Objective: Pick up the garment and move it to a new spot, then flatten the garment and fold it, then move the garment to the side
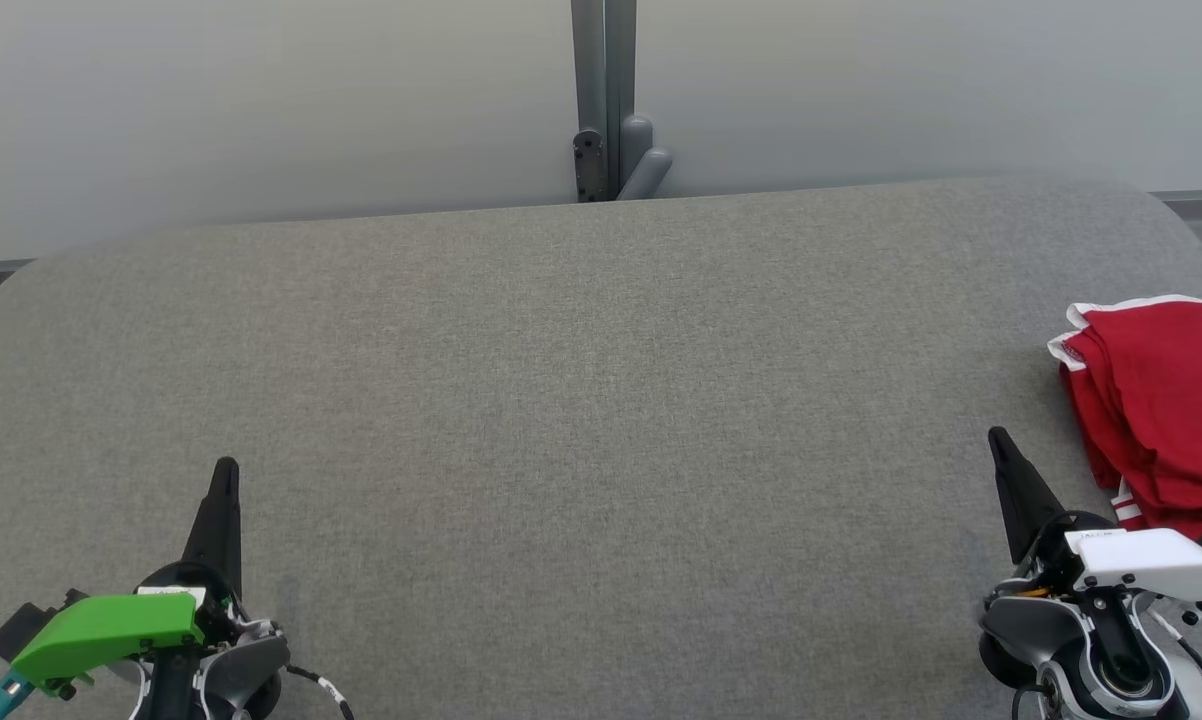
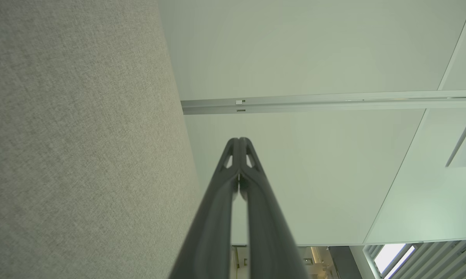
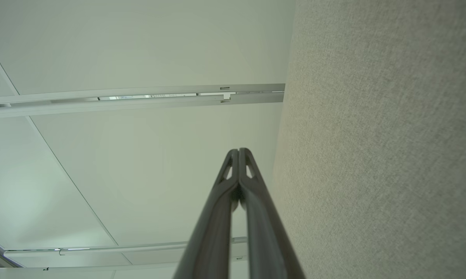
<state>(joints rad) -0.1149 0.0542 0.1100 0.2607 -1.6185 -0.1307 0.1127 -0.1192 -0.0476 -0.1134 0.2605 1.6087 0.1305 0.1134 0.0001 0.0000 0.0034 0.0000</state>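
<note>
The left gripper (image 1: 225, 475) hangs over the grey table (image 1: 581, 400), fingers pressed together on nothing. Well across from it, the right gripper (image 1: 997, 442) is likewise pinched closed and empty. The red garment (image 1: 1156, 400) lies folded just beyond its right side.

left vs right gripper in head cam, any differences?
Left gripper carries a green wrist cover; right gripper carries a white one. Left gripper is far from the red garment with white trim; right gripper is close beside it. Shared: both shut, empty, dark fingers pointing up the view over the grey fabric table.
</note>
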